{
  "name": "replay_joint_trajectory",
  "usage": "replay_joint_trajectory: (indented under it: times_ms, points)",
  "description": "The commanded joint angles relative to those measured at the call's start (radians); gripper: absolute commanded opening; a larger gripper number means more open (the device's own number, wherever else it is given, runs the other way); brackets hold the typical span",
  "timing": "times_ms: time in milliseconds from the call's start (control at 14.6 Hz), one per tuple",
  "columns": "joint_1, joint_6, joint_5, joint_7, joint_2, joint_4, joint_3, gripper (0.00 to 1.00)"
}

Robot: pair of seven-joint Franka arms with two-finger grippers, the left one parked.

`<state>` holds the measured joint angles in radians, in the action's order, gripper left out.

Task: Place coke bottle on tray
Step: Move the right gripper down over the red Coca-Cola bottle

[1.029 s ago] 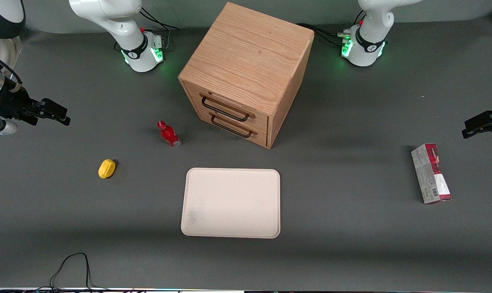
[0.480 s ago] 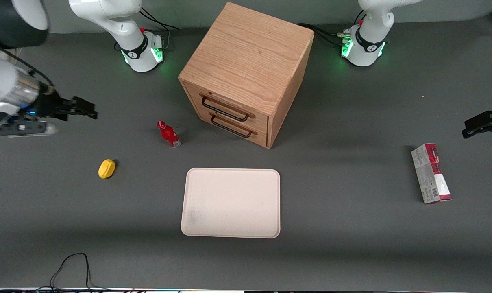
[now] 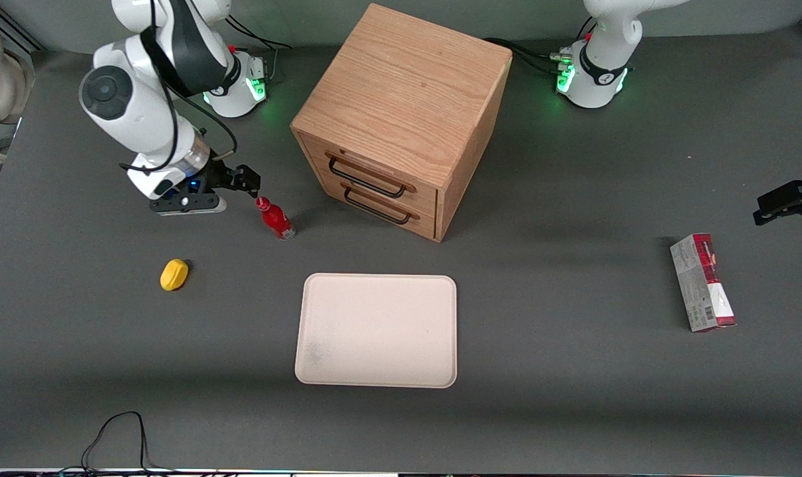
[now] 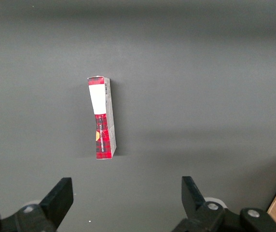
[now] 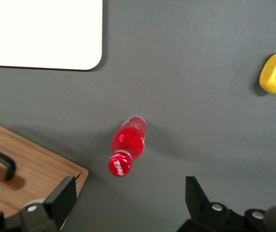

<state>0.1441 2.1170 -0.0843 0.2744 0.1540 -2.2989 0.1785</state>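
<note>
Dark grey counter with the gripper hovering just above the coke bottle.

From the working arm's end: a yellow lemon lies near the bottle, which stands upright on the counter in front of the wooden drawer cabinet, both drawers closed. The cream tray, nearer the front camera, holds nothing. A red-and-grey carton lies toward the parked arm's end. The fingers are spread wide, gripping nothing.
</note>
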Motion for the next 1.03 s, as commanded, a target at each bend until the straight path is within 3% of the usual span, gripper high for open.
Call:
replay_joint_trajectory:
  times_ms: [0, 343, 824, 961]
  points:
    - [0.003, 0.116, -0.015, 0.011, 0.05, -0.117, 0.002, 1.0]
    - [0.018, 0.284, -0.022, 0.016, 0.015, -0.195, 0.015, 1.0]
    - [0.018, 0.35, -0.025, 0.037, -0.048, -0.197, 0.053, 1.0]
    - [0.017, 0.356, -0.025, 0.035, -0.063, -0.197, 0.056, 0.94]
